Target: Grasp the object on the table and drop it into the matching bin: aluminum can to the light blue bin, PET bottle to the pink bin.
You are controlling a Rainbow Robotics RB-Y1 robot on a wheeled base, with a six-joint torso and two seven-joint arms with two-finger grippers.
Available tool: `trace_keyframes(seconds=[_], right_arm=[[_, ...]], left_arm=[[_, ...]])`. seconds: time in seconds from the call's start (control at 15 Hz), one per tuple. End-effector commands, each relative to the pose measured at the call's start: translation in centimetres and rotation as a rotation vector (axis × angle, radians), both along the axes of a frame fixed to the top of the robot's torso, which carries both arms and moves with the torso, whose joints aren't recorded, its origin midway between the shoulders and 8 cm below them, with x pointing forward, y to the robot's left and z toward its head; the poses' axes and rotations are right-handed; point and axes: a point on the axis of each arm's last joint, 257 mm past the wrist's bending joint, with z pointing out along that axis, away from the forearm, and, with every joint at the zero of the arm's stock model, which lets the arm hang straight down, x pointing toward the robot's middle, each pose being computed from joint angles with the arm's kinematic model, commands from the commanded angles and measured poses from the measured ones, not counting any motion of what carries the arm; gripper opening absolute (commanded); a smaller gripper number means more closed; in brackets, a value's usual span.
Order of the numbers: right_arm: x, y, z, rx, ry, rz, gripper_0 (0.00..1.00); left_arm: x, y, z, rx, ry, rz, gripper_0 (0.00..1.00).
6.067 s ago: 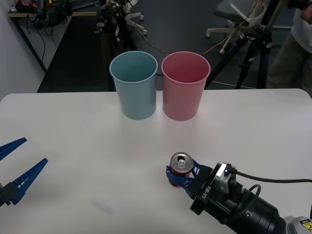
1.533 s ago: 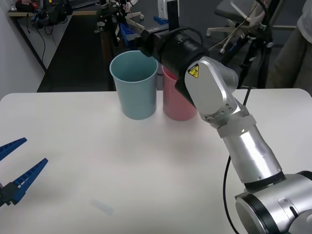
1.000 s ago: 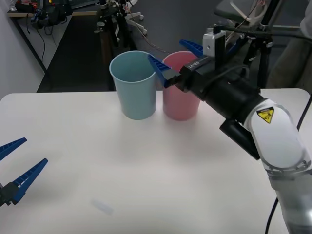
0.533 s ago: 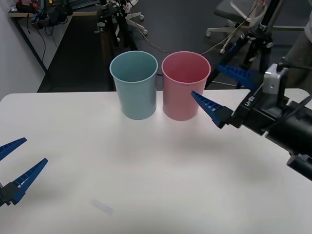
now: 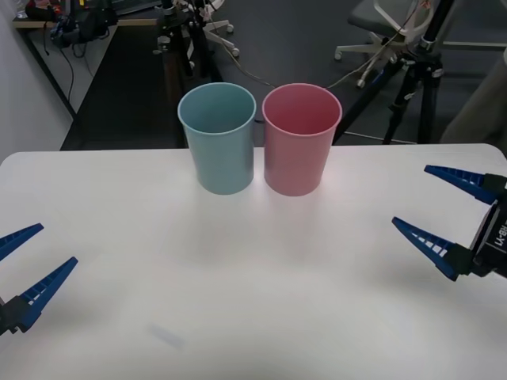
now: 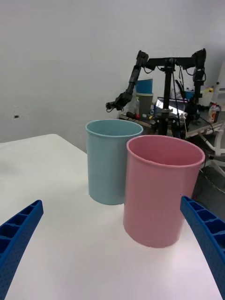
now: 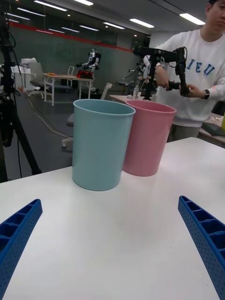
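The light blue bin (image 5: pixel 218 136) and the pink bin (image 5: pixel 300 138) stand side by side at the back middle of the white table (image 5: pixel 238 269). The aluminum can is out of view. My right gripper (image 5: pixel 448 215) hovers open over the table's right edge with nothing between its fingers, well to the right of the pink bin. My left gripper (image 5: pixel 28 265) is parked open at the table's left edge. In the right wrist view the pink bin (image 6: pixel 161 190) stands nearer than the light blue bin (image 6: pixel 111 166). In the left wrist view the light blue bin (image 7: pixel 101 142) is nearer than the pink bin (image 7: pixel 147 142).
A tripod (image 5: pixel 416 71) and an office chair (image 5: pixel 380 32) stand on the floor behind the table's far right. More equipment stands behind the bins. A small faint smudge (image 5: pixel 166 336) marks the tabletop at the front left.
The right arm carried the can up from the table's front to above the bins. It has since swung back right and down, open and without the can. The left gripper stayed put.
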Motion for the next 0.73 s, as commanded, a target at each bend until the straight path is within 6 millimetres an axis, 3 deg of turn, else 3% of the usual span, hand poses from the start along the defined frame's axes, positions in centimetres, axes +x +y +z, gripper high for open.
trace_keyframes(seconds=[0.07,0.4,0.73], right_arm=[[-1.6,-2.7,-1.8,-0.007,0.006,-0.033,1.0],[-3.7,-5.9,-3.3,-0.006,0.052,-0.1,1.0],[-3.9,-6.5,-3.6,-0.003,0.06,-0.12,1.0]], left_arm=[[0.0,0.0,0.0,0.0,0.0,0.0,1.0],[0.0,0.0,0.0,0.0,0.0,0.0,1.0],[0.0,0.0,0.0,0.0,0.0,0.0,1.0]])
